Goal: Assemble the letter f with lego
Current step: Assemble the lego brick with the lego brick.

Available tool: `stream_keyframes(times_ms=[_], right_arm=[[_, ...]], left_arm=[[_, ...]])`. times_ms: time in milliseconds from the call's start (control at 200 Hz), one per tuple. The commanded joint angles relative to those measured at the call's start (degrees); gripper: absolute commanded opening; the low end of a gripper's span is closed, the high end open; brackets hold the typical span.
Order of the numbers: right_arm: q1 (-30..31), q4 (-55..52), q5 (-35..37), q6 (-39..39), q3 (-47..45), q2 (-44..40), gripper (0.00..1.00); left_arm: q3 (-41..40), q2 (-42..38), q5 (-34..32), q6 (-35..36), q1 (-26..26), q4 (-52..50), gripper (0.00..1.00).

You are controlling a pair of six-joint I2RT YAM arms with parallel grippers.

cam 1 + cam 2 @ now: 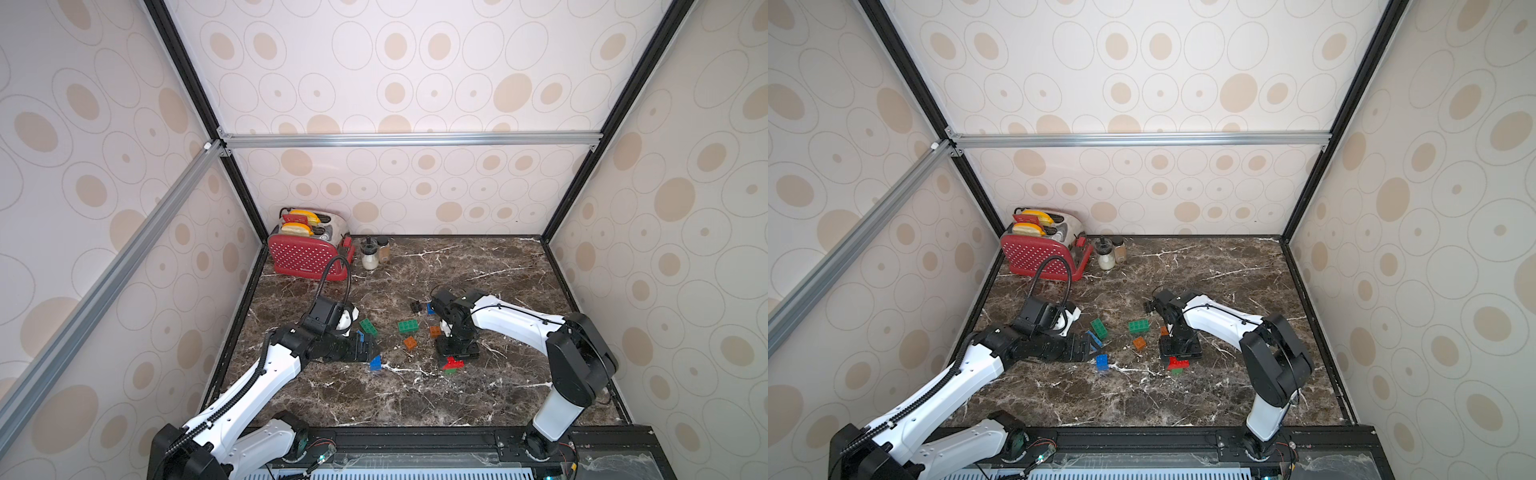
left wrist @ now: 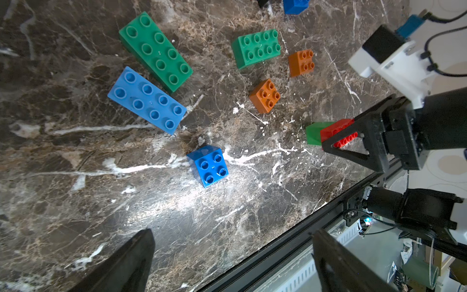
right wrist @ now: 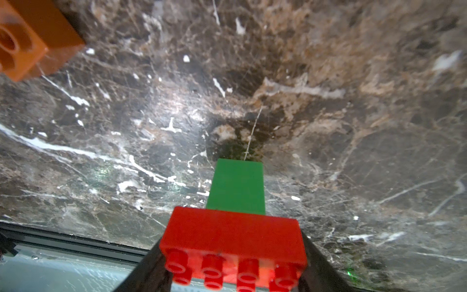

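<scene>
Lego: red oblong plastic brick (image 3: pixel 233 235) atop green plastic brick (image 3: pixel 237 187), clamped in right gripper (image 3: pixel 233 273), four o'clock from orange square plastic brick (image 1: pixel 410 342); left gripper (image 2: pixel 232 233) spread wide, empty.

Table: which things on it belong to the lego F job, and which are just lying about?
Job: red brick, small green brick against it, long green brick, long blue brick, shorter green brick, orange squares, blue square, another blue brick, black brick.
Lying about: toaster, two jars.
</scene>
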Motion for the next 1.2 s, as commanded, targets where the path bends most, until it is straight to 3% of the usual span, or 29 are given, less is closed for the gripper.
stream_keyframes(times_ms=[0,205,726,1022,1197], right_arm=[[0.29,-1.54,4.86,-0.7,-1.25,3.0,0.68],[0.23,-2.05,4.67,-1.08,-0.05,2.17,0.71],[0.24,-3.16,4.51,-2.53,2.66,-0.75,0.83],[0.03,-7.5,4.96,-5.77,12.48,-2.16,0.89],[-3.86,-6.92,6.12,-9.51,20.53,5.36,0.84]], left_arm=[[0.41,-0.86,2.73,1.17,0.51,0.95,0.99],[0.17,-0.68,7.0,1.31,0.51,2.52,0.99],[-0.22,-0.05,5.14,1.13,0.51,2.2,0.99],[0.21,1.72,4.26,1.16,0.5,1.82,0.99],[1.42,4.24,3.04,1.19,0.47,2.16,0.99]])
